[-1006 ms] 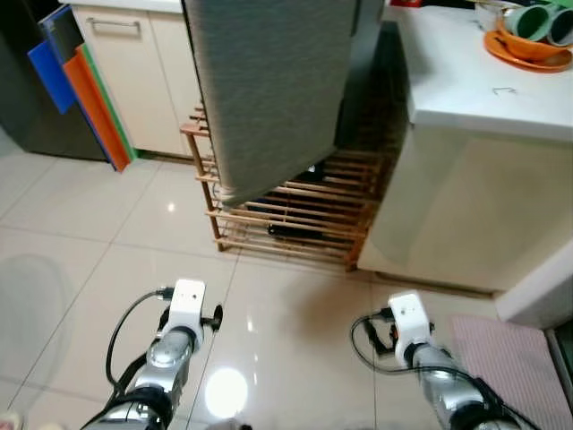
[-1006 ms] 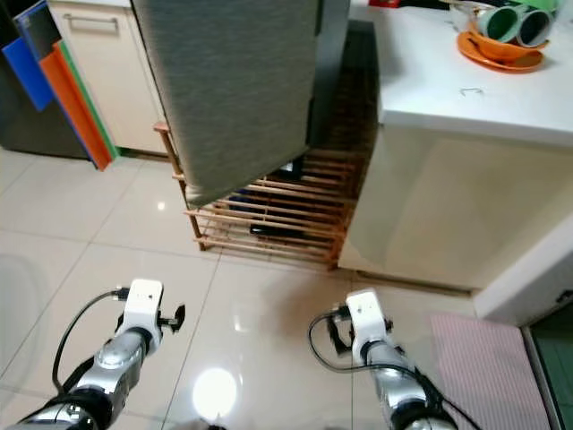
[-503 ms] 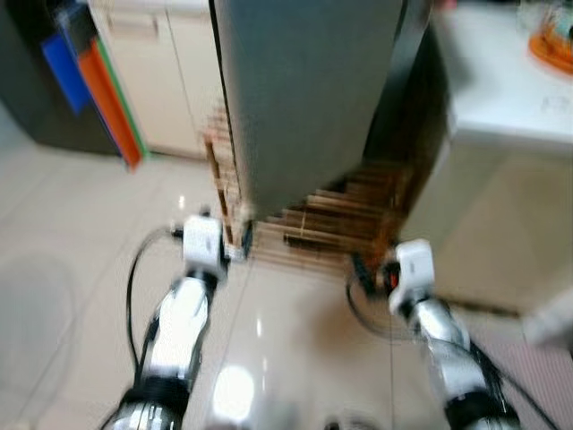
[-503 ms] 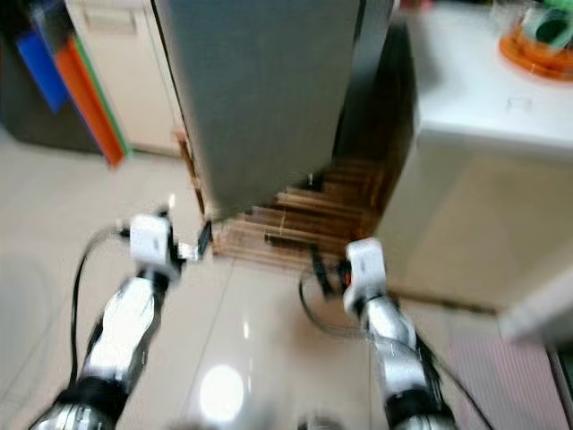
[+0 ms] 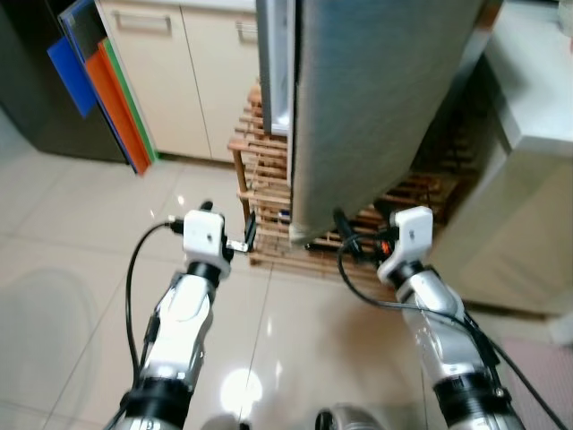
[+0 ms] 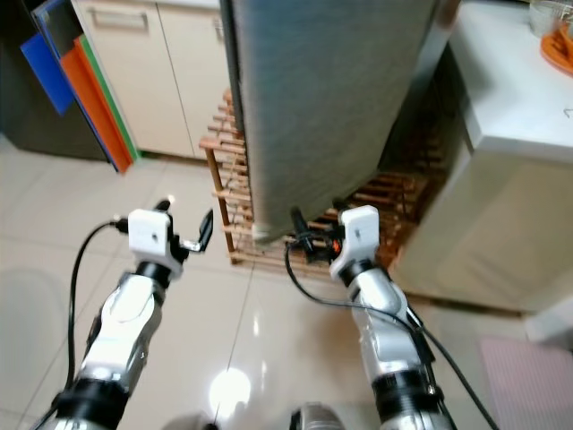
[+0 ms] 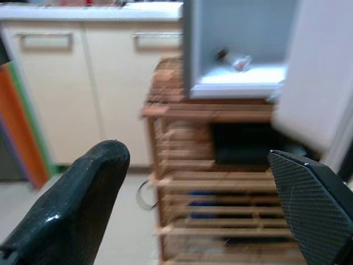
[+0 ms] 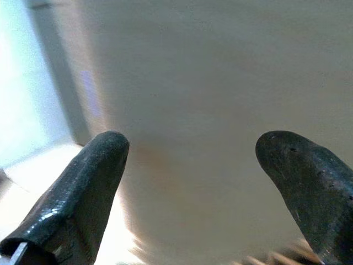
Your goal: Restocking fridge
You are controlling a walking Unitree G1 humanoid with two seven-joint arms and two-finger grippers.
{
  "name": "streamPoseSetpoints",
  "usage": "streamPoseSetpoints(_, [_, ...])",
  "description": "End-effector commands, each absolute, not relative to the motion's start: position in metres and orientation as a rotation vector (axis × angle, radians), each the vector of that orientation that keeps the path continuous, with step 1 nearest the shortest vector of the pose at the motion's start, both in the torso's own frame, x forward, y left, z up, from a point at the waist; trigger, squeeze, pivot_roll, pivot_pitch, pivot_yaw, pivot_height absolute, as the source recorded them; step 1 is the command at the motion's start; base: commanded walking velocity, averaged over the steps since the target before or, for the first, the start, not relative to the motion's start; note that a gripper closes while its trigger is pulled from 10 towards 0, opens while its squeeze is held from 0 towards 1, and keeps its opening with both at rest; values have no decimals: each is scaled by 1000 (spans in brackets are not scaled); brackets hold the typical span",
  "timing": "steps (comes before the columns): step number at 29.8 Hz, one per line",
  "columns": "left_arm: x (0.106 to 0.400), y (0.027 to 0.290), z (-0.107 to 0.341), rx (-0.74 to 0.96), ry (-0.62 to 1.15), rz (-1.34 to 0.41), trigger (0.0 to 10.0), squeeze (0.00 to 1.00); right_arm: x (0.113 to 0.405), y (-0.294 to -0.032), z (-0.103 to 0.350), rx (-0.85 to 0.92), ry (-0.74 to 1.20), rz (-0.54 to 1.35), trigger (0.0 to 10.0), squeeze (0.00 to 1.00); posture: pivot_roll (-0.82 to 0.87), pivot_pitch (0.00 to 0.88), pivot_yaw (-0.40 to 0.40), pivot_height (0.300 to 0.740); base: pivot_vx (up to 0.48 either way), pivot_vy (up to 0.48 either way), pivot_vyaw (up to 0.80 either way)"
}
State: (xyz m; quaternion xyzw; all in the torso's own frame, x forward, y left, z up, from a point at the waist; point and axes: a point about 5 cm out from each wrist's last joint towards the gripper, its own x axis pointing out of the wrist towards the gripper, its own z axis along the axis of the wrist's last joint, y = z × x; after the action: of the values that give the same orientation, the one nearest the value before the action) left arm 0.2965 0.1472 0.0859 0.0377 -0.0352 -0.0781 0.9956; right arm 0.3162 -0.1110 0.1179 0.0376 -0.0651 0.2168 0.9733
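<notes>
Straight ahead of the robot, the fridge door (image 5: 376, 107) hangs ajar, its grey slab swung out over a wooden rack (image 5: 269, 193) that stands beside a cream cabinet (image 5: 166, 72). Behind the door's edge the left wrist view catches a bright white shelf (image 7: 237, 83) inside the fridge. Both arms are raised toward it: the left end effector (image 5: 243, 240) sits released near the rack, and the right end effector (image 6: 303, 235) sits released close under the door's lower corner. That door looks stiff, heavy and smooth-faced, so pads would likely slip on the flat; the free vertical edge seems the better hold, pushed or hooked rather than pinched
</notes>
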Motion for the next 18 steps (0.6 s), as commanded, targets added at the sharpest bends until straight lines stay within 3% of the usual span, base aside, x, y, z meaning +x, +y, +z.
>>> streamPoseSetpoints(1, [297,143,90,78,-74,-161,10000,0,320,-113,116,58,-110,422,10000,0,-73,67,2,726,0,0,0])
streamPoseSetpoints(7, [297,141,100,78,-83,-176,10000,0,345,-95,147,105,-157,418,10000,0,-37,88,-9,726,0,0,0])
streamPoseSetpoints(10, [295,143,104,83,-88,-190,10000,0,359,-75,163,122,-185,460,10000,0,-16,146,9,726,0,0,0])
streamPoseSetpoints(18, [293,141,103,91,-57,-208,10000,0,383,-43,188,142,-168,487,10000,0,-5,137,2,726,0,0,0])
